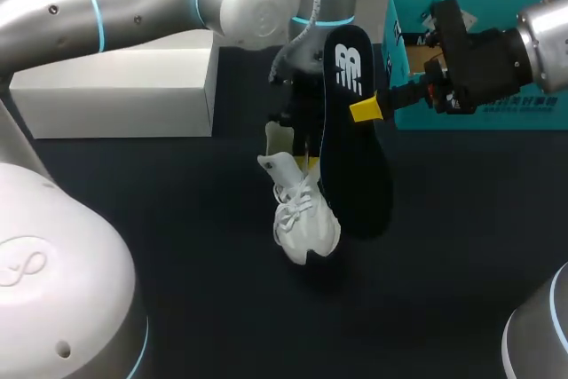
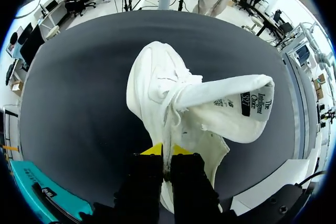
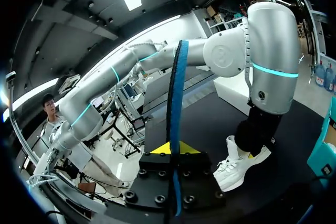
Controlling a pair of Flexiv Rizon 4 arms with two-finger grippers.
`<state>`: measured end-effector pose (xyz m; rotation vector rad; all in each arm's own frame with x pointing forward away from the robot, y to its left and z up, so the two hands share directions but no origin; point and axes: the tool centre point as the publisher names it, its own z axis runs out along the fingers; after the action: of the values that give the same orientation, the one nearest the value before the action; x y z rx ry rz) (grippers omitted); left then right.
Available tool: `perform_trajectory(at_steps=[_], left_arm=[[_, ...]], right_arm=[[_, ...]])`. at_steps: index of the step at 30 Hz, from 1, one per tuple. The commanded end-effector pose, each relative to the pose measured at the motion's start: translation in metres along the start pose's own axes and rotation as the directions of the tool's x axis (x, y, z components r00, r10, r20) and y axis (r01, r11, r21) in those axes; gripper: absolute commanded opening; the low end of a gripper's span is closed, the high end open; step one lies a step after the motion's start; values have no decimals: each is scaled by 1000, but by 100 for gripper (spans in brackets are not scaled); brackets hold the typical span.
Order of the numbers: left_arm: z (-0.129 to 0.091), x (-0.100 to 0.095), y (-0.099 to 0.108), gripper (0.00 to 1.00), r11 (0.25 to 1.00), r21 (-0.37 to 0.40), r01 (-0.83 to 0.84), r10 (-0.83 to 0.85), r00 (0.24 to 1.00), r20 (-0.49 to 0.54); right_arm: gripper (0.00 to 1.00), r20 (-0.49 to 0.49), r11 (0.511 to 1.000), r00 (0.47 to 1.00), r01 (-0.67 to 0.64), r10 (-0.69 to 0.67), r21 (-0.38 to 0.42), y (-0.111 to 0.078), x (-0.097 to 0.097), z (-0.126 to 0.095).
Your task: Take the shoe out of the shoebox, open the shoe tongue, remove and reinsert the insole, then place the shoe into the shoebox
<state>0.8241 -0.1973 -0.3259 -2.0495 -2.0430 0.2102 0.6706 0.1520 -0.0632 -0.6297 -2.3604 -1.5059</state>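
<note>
A white shoe (image 1: 300, 213) stands toe-down on the black table, held from above at the side rim of its opening by my left gripper (image 1: 297, 139). In the left wrist view the shoe (image 2: 173, 103) hangs ahead of the shut fingers (image 2: 167, 156), its tongue (image 2: 236, 106) folded out to one side. My right gripper (image 1: 366, 110) is shut on the edge of a black insole (image 1: 351, 139), which is held upright beside the shoe, clear of it. The right wrist view shows the insole (image 3: 176, 108) edge-on, blue and black, clamped between the fingers (image 3: 172, 150), with the shoe (image 3: 239, 166) beyond.
A teal shoebox (image 1: 479, 59) sits at the back right, behind my right gripper. A white box lid (image 1: 120, 86) lies at the back left. The table in front of the shoe is bare black surface.
</note>
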Motion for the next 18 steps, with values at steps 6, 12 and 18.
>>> perform_trajectory(at_steps=[6,12,18], left_arm=[[9,-8,-2,0,1000,6,-23,23,999,-48],[23,-16,-1,0,999,27,-36,38,997,-68],[30,-18,-5,0,996,44,-78,82,991,-101]], right_arm=[[0,1,1000,1000,-1,1,1,0,-1,2],[0,1,1000,1000,-1,1,1,0,-1,2],[0,1,1000,1000,-1,1,1,0,-1,2]])
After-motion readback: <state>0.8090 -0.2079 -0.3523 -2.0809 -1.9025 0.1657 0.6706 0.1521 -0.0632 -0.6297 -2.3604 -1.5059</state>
